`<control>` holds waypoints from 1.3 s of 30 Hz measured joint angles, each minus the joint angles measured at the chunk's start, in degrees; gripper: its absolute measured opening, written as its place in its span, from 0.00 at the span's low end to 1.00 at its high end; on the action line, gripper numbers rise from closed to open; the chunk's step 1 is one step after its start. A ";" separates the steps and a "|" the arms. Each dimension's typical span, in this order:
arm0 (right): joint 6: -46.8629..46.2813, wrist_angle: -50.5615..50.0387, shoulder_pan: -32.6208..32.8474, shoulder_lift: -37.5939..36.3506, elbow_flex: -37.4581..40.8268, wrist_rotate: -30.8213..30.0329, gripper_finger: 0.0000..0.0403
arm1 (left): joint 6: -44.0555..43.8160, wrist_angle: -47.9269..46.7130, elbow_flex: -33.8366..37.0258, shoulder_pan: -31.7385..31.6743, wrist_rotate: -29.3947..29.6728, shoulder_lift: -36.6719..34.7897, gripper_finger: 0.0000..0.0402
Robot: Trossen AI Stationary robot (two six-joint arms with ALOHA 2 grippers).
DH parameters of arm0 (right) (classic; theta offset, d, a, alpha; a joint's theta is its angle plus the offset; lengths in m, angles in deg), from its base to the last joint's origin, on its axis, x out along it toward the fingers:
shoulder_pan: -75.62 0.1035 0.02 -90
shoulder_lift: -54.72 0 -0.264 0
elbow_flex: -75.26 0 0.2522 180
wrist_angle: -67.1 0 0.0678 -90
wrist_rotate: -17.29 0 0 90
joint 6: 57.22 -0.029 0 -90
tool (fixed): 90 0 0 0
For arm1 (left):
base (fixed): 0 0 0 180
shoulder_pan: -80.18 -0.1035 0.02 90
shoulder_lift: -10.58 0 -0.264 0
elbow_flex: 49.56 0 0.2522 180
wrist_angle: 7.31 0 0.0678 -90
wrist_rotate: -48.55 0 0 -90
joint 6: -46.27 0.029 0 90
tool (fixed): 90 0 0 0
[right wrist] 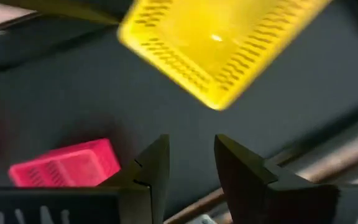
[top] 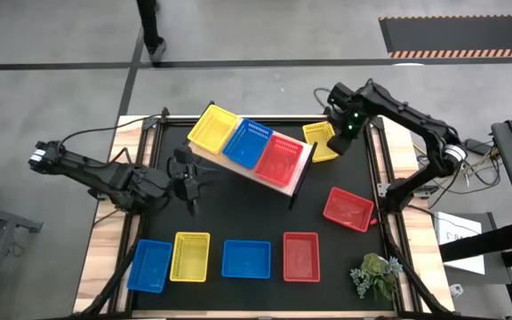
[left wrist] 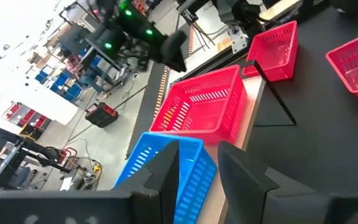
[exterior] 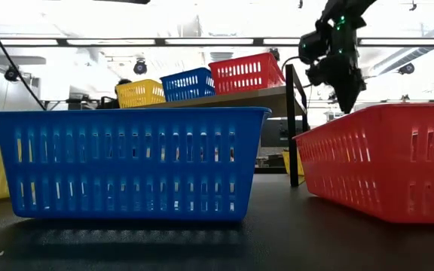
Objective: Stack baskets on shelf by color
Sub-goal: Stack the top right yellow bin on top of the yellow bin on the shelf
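While my right pincer (top: 339,133) is hovering spread above the yellow basket (top: 319,140), I'm lining up a grab. Next I'm lowering onto its rim, then carrying it to the shelf (top: 302,171). My left pincer (top: 188,182) is waiting spread beside that shelf.

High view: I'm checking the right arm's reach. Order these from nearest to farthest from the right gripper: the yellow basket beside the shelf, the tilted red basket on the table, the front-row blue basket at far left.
From the right gripper:
1. Yellow basket, just beneath it by the shelf's end.
2. Tilted red basket, toward the front right.
3. Blue basket, front-left corner.

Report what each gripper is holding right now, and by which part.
Nothing is held. The left gripper hangs open beside the shelf; the right gripper is open above the yellow basket on the table.
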 joint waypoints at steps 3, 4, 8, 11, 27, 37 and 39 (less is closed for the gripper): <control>4.83 3.35 0.94 -0.22 2.26 3.06 0.29 | -0.11 0.15 1.34 0.00 0.02 -1.97 0.24; 6.36 4.46 1.51 -0.64 3.11 3.22 0.28 | -0.11 0.29 1.69 0.00 0.02 -2.49 0.24; 11.86 8.47 3.97 -3.79 7.22 3.25 0.25 | -0.18 0.83 3.40 0.00 0.00 -4.95 0.24; 12.62 13.22 6.15 -6.76 11.68 2.31 0.23 | -0.17 2.07 4.94 0.00 -0.02 -6.23 0.24; 14.20 29.00 13.13 -10.09 26.11 -12.49 0.41 | 0.24 3.38 5.22 0.00 -0.17 -6.47 0.24; 15.67 35.26 12.74 -6.02 28.14 -16.28 0.41 | 1.34 3.47 5.20 0.00 -0.22 -6.39 0.24; 15.67 35.40 12.61 -5.14 28.14 -17.02 0.39 | 1.36 3.43 5.20 0.00 -0.24 -6.39 0.24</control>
